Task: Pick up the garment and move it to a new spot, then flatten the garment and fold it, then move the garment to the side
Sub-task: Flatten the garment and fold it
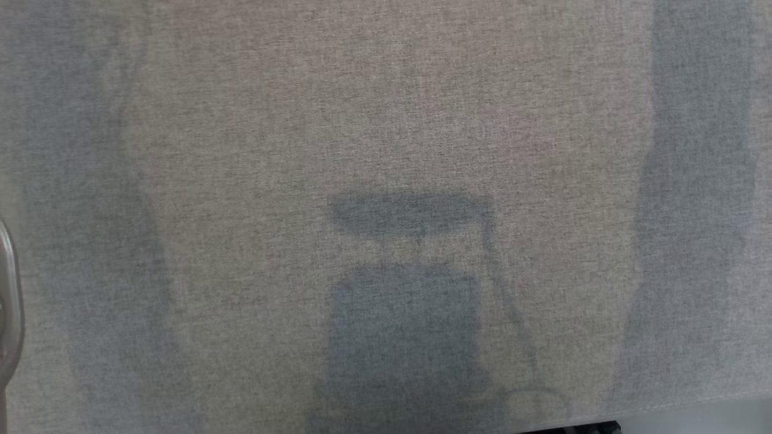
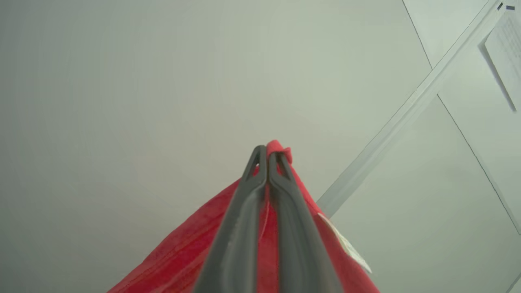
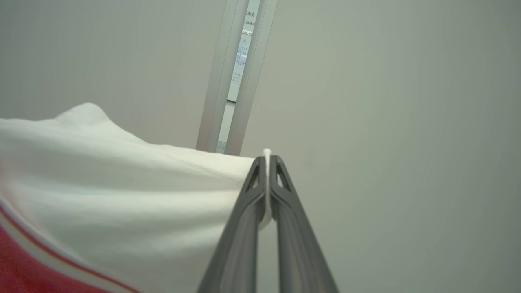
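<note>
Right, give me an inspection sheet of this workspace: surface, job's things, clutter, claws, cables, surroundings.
Surface: grey woven surface, crossed by shadows.
Job's things: red-and-white garment, gripped by both claws; white label on its red part.
Clutter: nothing seen.
Claws: left claw shut on a red edge; right claw shut on a white edge.
Cables: nothing seen.
Surroundings: pale wall panels with a metal strip; a written-on board between metal rails.
</note>
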You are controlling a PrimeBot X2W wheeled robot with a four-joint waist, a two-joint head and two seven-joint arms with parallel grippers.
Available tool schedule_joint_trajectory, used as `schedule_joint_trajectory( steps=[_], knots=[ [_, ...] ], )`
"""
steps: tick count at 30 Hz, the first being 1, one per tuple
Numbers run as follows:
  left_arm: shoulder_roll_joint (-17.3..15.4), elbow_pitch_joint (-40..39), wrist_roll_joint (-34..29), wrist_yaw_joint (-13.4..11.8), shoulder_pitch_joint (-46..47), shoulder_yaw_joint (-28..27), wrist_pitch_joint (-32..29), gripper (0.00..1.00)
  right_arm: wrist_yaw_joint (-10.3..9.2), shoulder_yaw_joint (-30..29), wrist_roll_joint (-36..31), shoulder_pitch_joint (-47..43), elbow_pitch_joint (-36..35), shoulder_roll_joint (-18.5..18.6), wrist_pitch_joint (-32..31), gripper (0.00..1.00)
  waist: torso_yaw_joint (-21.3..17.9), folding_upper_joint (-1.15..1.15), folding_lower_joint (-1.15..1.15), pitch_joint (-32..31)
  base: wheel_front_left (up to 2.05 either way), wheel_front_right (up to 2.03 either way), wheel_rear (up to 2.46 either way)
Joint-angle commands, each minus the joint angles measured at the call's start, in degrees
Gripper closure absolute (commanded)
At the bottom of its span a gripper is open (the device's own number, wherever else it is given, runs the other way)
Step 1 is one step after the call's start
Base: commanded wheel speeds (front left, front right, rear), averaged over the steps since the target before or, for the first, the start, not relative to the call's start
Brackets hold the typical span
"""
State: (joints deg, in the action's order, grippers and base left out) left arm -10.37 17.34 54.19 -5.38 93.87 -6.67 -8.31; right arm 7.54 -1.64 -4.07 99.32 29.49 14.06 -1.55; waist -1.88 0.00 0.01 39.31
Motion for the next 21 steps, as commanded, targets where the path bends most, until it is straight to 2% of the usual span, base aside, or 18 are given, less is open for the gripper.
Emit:
schedule_joint_trajectory(
  steps=[1, 5, 8, 12, 16, 21],
  knots=[
    [-0.23, 0.04, -0.44, 1.56, 2.07, 0.05, 1.79, 1.00, -0.11, -1.03, -1.52, 1.70, 0.60, -0.39, 2.06, 1.00, -1.66, 0.00, -0.01, 1.56, 0.00, 0.00, 0.00],
    [0.49, 0.66, -0.56, 5.87, 4.56, -0.05, 6.66, 1.00, -0.11, -4.23, -7.12, 4.35, 0.22, -1.74, 11.01, 1.00, -1.77, 0.00, -0.01, 2.01, 0.00, 0.00, 0.00],
    [0.82, 1.46, -0.26, 8.53, 3.51, 0.33, 8.33, 1.00, -0.10, -4.82, -11.10, 4.62, -0.25, -2.55, 14.67, 1.00, -1.56, 0.00, -0.01, 2.71, 0.00, 0.00, 0.00],
    [-0.24, 3.79, -1.74, 10.23, -1.96, 1.76, 8.70, 1.00, -0.10, -1.87, -13.35, -0.62, 1.95, -3.11, 14.14, 1.00, -1.23, 0.00, -0.01, 4.07, 0.00, 0.00, 0.00],
    [-0.45, 4.98, -2.44, 11.53, -7.51, 2.83, 10.06, 1.00, -0.11, 1.69, -13.00, -5.07, 2.35, -2.02, 12.17, 1.00, -0.75, 0.00, -0.01, 4.33, 0.00, 0.00, 0.00],
    [0.04, 6.12, -1.49, 12.61, -21.59, 5.20, 11.82, 1.00, -0.11, 8.34, -7.37, -15.27, 1.66, 1.55, 8.72, 1.00, 0.97, 0.00, -0.01, 2.02, 0.00, 0.00, 0.00]
  ],
)
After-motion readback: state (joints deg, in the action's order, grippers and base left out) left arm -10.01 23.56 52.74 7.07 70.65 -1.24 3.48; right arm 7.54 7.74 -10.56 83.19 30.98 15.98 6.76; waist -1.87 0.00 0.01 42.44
